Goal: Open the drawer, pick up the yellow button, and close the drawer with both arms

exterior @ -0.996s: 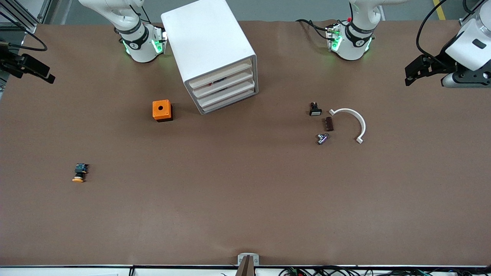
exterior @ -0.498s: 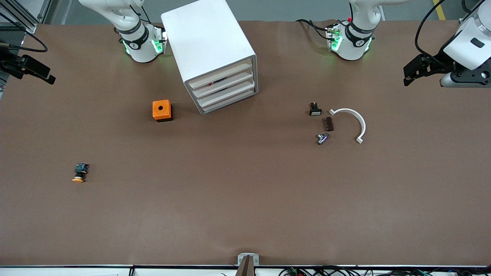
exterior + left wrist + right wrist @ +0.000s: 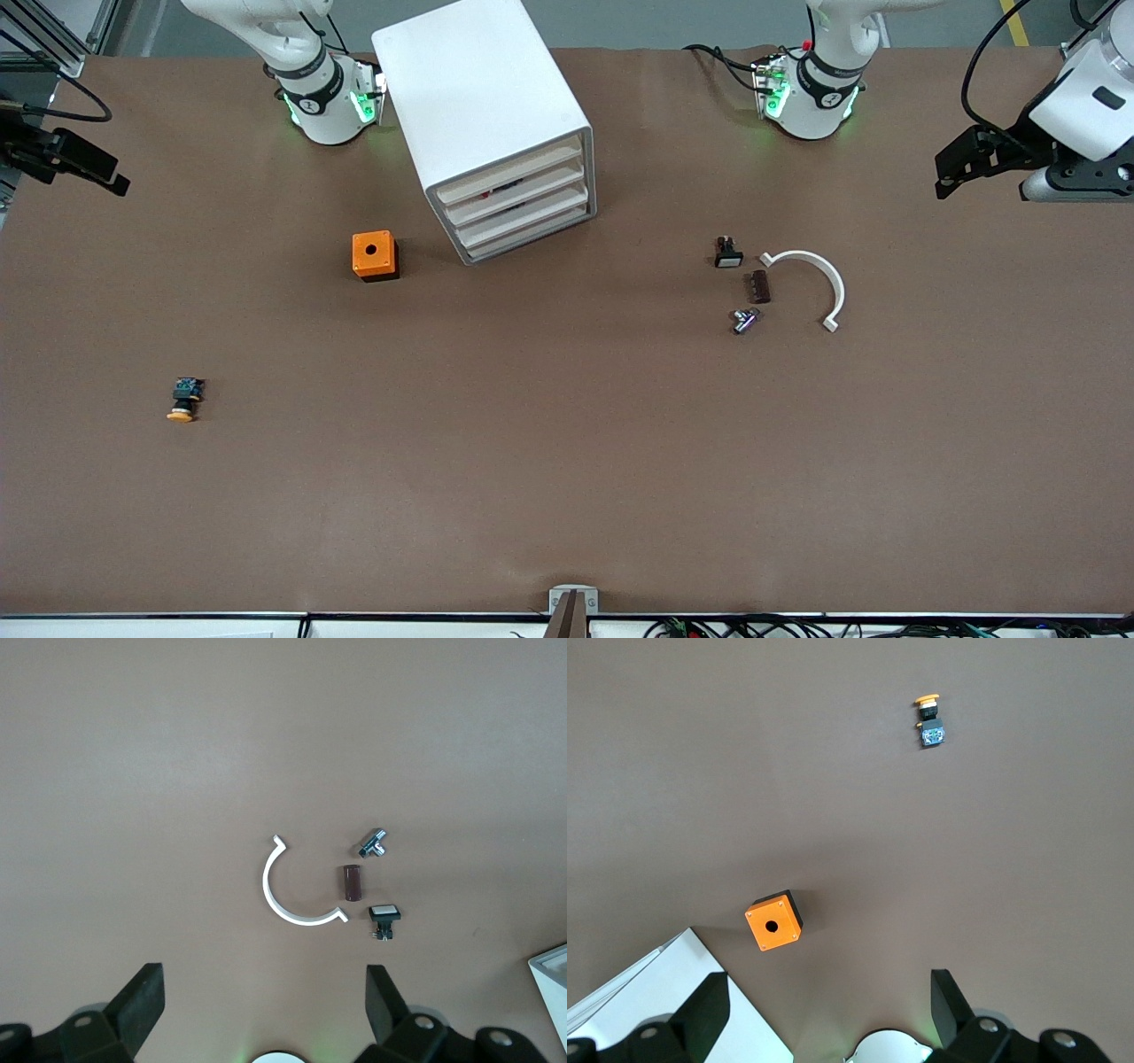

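- My left tool [image 3: 952, 173] hangs over the left arm's end of the bench [image 3: 567, 496], fingers [image 3: 142, 1001] spread wide and holding nothing, touching nothing.
- My right tool [image 3: 111, 182] hangs over the right arm's end of the bench, equally spread and empty; the orange box and the button show beyond its fingers [image 3: 952, 1001] in the right wrist view.
- Both arms look parked, well apart from anything they must handle.
- The white cabinet [image 3: 483, 115] stands between the two bases, turned at an angle. Its top drawer [image 3: 509, 175] looks shut, like those below it.
- The button [image 3: 183, 399] with the orange cap lies out on the bench, toward the right arm's end and nearer the front camera than the orange box [image 3: 374, 255].
- Near the left arm's end sit a white curved clip [image 3: 819, 275], a small black-and-white part [image 3: 727, 252], a brown block [image 3: 759, 286] and a metal fitting [image 3: 744, 320].
- Risk, as I judge it: the cabinet is skewed, so a straight pull may drag or twist the whole cabinet unless the other tool braces it.
- The shallow drawer front gives little to grip; a tool could slip off or catch the drawer beneath.
- I could also mistake the orange box for the button.
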Robot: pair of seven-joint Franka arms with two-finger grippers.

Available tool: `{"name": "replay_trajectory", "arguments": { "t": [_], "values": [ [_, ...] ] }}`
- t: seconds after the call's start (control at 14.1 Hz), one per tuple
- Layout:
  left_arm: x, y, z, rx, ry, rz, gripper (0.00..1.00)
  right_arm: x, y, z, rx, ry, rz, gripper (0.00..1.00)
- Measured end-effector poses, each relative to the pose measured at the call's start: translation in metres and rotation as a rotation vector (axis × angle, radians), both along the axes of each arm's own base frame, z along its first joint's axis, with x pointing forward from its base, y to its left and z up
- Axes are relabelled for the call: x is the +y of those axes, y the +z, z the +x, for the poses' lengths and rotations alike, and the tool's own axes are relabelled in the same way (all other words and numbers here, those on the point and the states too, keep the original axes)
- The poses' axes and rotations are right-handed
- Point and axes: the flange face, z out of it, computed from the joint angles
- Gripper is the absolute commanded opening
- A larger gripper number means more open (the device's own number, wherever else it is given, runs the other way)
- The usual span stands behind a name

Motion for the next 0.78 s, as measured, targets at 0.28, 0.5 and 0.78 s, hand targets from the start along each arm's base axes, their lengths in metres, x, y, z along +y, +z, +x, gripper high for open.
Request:
{"name": "replay_trajectory", "arguments": {
  "t": [0.28, 0.5, 0.78],
  "values": [
    [0.000, 0.000, 0.006, -0.001, 0.000, -0.003, 1.00, 0.000, 0.000, 0.000, -0.001, 0.000, 0.000, 1.00],
    [0.000, -0.005, 0.004, 0.035, -0.001, 0.000, 1.00, 0.000, 0.000, 0.000, -0.001, 0.000, 0.000, 1.00],
    [0.000, -0.009, 0.005, 0.049, 0.000, 0.001, 1.00, 0.000, 0.000, 0.000, -0.001, 0.000, 0.000, 1.00]
  ]
}}
